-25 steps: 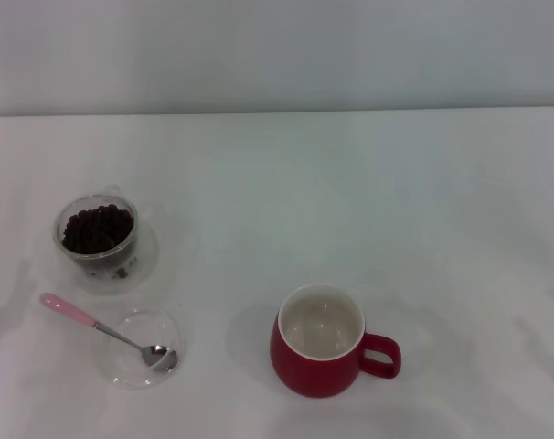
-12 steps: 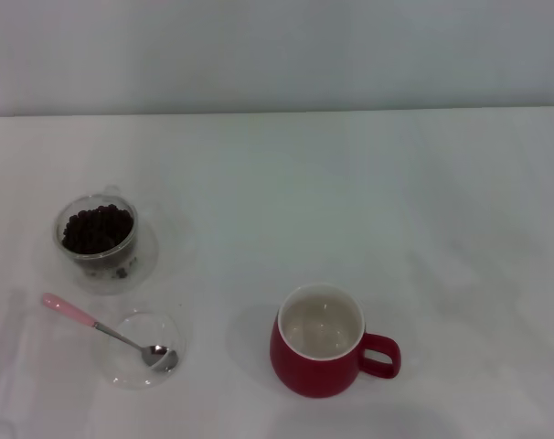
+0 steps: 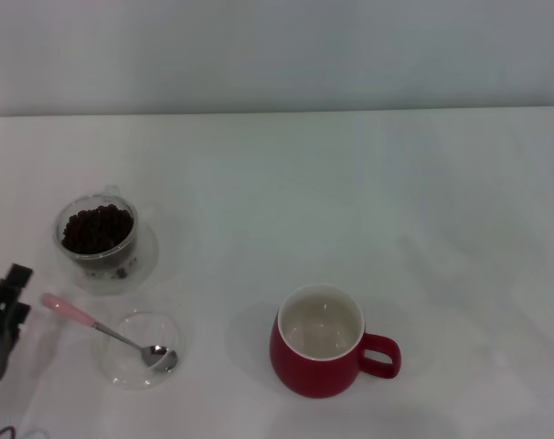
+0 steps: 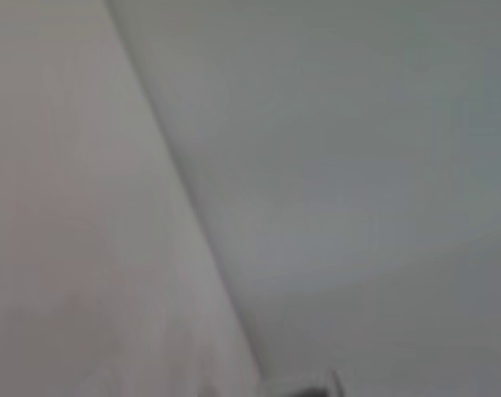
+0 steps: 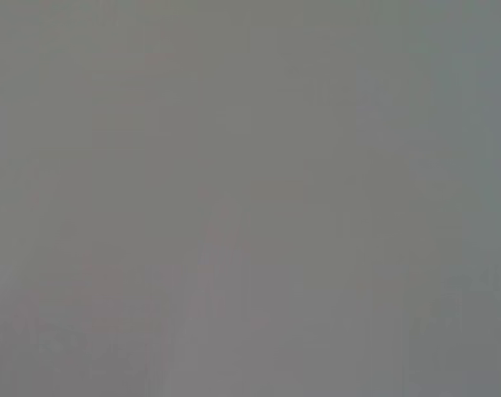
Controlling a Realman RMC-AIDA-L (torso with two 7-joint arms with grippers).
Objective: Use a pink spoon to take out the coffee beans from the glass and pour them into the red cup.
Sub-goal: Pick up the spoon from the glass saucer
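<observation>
Head view shows a white counter (image 3: 350, 201) with the task's things spread across its near half. At about nine o'clock stands the glass (image 3: 98, 240), upright, filled with the coffee beans (image 3: 97, 229), a dark heap near its rim. Toward seven o'clock lies a shallow clear glass dish (image 3: 138, 349); the pink spoon (image 3: 108, 332) rests across its rim, metal bowl down inside the dish and pale pink handle slanting out toward nine o'clock, over the counter. The red cup (image 3: 323, 343) stands upright at about six o'clock, well apart from the dish, white inside showing, loop handle pointing to three o'clock.

At the nine o'clock edge the left gripper (image 3: 5, 320) shows as a dark part just beside the tip of the spoon's handle; I cannot tell contact, nor how its jaws stand. Left wrist view gives only pale blurred surfaces. Right wrist view is uniform grey, and the right arm shows nowhere.
</observation>
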